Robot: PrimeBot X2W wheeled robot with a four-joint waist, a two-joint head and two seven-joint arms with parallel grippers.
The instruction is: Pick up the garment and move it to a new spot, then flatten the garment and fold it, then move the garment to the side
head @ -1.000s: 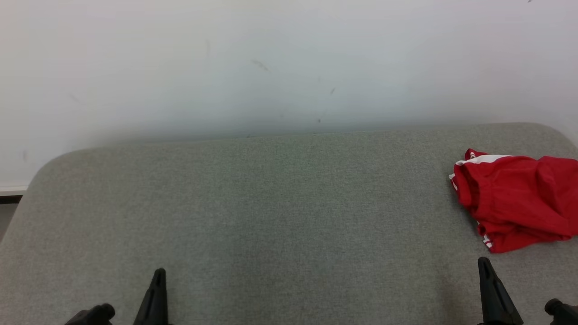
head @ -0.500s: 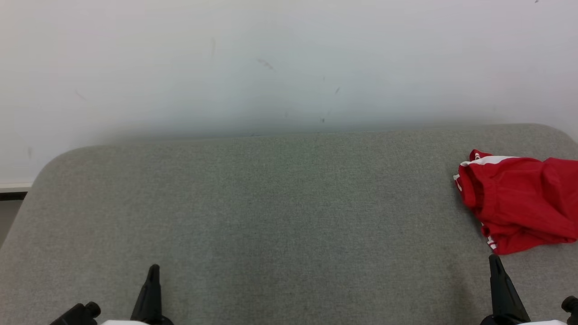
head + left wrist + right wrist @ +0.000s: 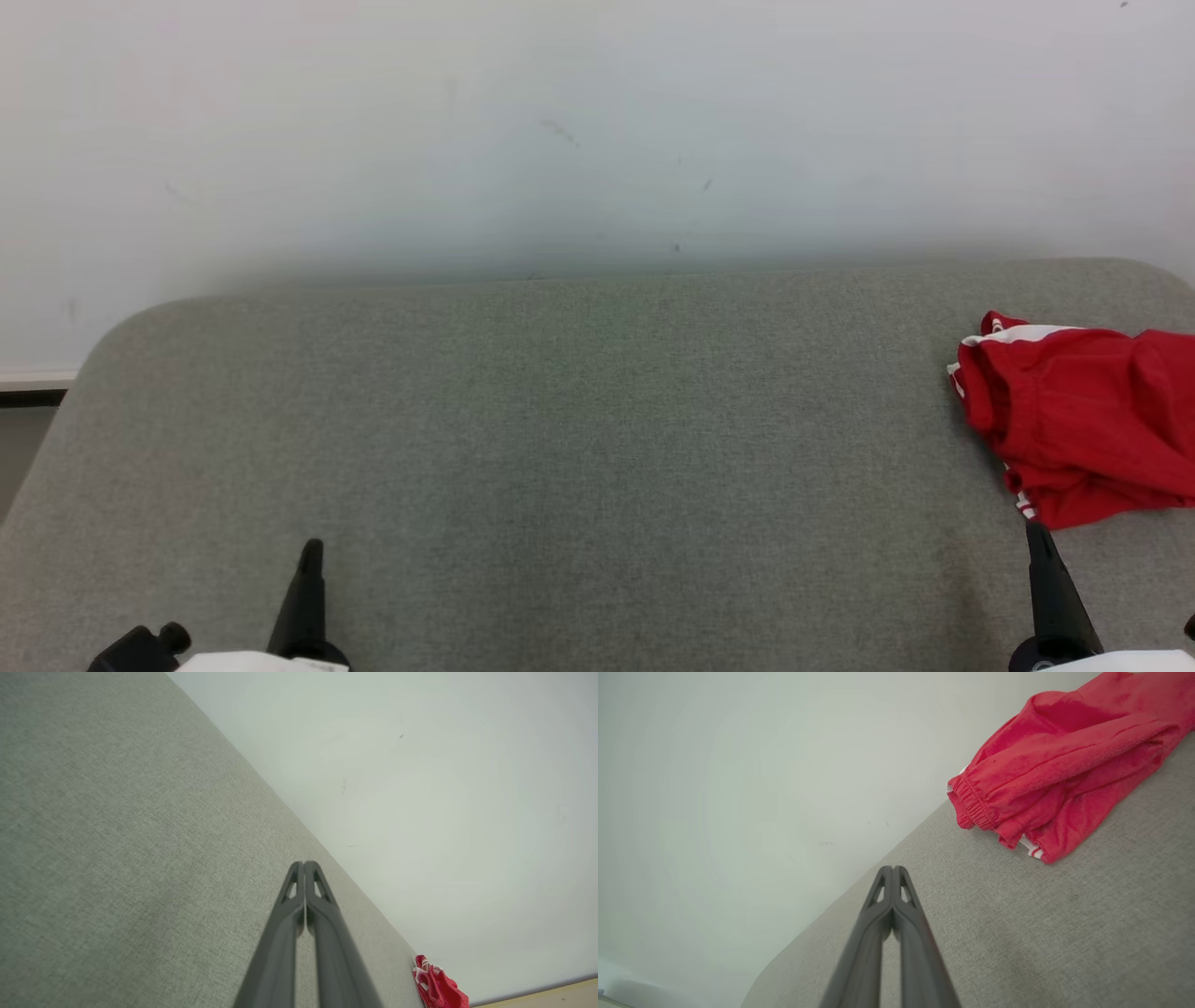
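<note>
The garment (image 3: 1083,425) is a crumpled red piece with white stripes, lying at the right edge of the grey padded surface (image 3: 579,439); part of it runs out of the head view. It also lies at the upper right of the right wrist view (image 3: 1064,760) and tiny at the lower right of the left wrist view (image 3: 437,987). My right gripper (image 3: 1038,537) is shut and empty, its tip just in front of the garment's near hem. My left gripper (image 3: 311,551) is shut and empty over bare fabric at the lower left. Both pairs of fingers press together, left (image 3: 303,865) and right (image 3: 893,870).
A pale wall (image 3: 560,131) rises right behind the grey surface. The surface has rounded back corners; past its left corner a strip of skirting and floor (image 3: 28,392) shows.
The head camera has shifted, so the whole scene sits slightly to the right. Both grippers have moved slightly higher in the view, with pale forearms now showing at the bottom edge. The garment lies unchanged.
</note>
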